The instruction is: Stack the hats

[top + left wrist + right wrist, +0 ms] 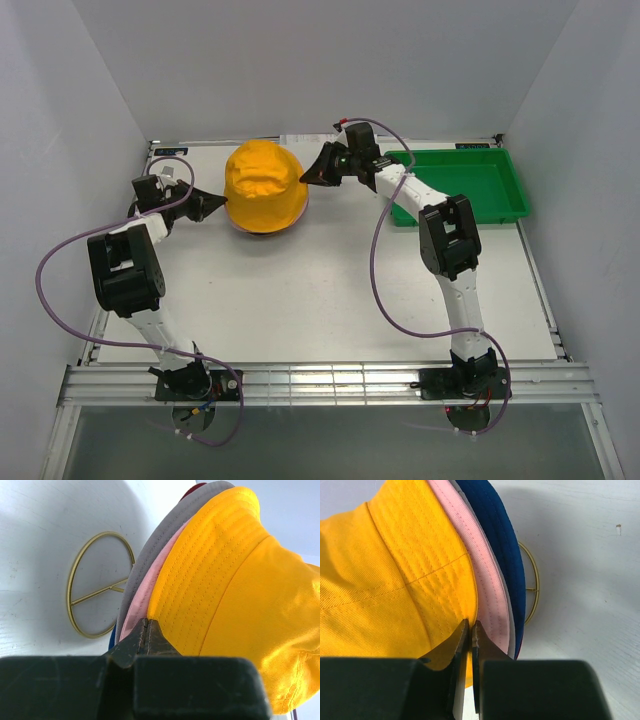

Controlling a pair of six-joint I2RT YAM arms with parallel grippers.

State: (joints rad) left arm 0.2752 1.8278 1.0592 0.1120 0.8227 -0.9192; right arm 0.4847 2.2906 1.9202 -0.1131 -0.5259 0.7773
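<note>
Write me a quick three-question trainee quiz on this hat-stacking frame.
1. Which colour hat sits on top of the others?
2. True or false: the left gripper and right gripper both stand wide open.
3. Which brim lies directly under the top hat's brim? A blue, B pink, C dark red.
Key: 1. The yellow-orange hat. 2. False, both are pinched shut on its brim. 3. B, the pink hat.

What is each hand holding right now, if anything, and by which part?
Both hold the yellow-orange hat by the edge of its brim. The left hand pinches the left side and the right hand the opposite side.
</note>
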